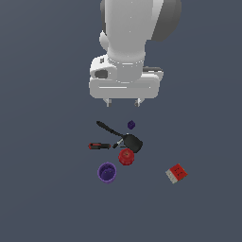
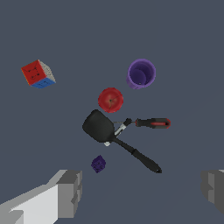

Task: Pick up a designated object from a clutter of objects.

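While the end effector [image 1: 123, 101] hangs above the clutter with its two fingers spread wide and nothing between them, the arm has not yet begun its descent. In the wrist view the fingertips [image 2: 70, 192] appear at opposite edges of the picture, well apart, with bare table [image 2: 175, 43] between them.

The designated object, a tiny dark purple block [image 1: 131, 125], lies on the table nearest the end effector, just beside the black spatula [image 1: 131, 142] and apart from it. In the wrist view the block sits close to one fingertip, off the midline between the two.

Outward from the block:
- the spatula, its long handle running toward the exterior view's left;
- a red-and-black-handled tool [image 1: 100, 146], with its tip near the spatula's head; whether they touch cannot be determined;
- a red apple [image 1: 126, 156], just beside the spatula's head;
- a purple cup [image 1: 107, 172], beyond the red apple, upright and open;
- a red-white box [image 1: 177, 173], well apart from the rest, toward the exterior view's right. In the wrist view it shows gridded red, white and blue faces.

Judged step: pre-grasp alignment. The next move calls for centring the fingers over the block, then lowering so they straddle it. The spatula stands close, so a finger may strike it on descent.

No brand, label or legible writing is visible on any item.
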### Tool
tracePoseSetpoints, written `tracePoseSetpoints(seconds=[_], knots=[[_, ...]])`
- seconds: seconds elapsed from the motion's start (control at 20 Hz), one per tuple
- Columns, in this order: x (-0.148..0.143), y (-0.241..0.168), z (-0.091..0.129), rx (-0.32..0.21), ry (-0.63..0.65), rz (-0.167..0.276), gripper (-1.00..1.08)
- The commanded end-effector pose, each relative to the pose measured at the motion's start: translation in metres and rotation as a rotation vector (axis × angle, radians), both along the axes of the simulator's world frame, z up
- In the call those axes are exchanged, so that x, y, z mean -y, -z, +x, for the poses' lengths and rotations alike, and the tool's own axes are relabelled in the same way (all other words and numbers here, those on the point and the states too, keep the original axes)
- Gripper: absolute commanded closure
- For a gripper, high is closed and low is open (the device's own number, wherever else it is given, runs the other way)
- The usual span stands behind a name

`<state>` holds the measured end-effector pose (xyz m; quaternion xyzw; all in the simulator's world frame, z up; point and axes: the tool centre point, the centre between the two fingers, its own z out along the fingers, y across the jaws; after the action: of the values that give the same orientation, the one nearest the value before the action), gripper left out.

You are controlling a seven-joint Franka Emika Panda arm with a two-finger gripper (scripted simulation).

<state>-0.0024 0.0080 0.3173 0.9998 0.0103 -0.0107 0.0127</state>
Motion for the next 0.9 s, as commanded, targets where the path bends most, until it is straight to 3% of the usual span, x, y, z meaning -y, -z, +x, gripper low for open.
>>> tracePoseSetpoints(seconds=[0.0, 0.5, 0.85], knots=[[0.0, 0.0, 0.0, 0.0, 0.0, 0.0, -0.92], [-0.024, 0.009, -0.002, -0.026, -0.063, -0.01, -0.92], [-0.024, 0.012, -0.003, -0.026, -0.068, -0.01, -0.92]])
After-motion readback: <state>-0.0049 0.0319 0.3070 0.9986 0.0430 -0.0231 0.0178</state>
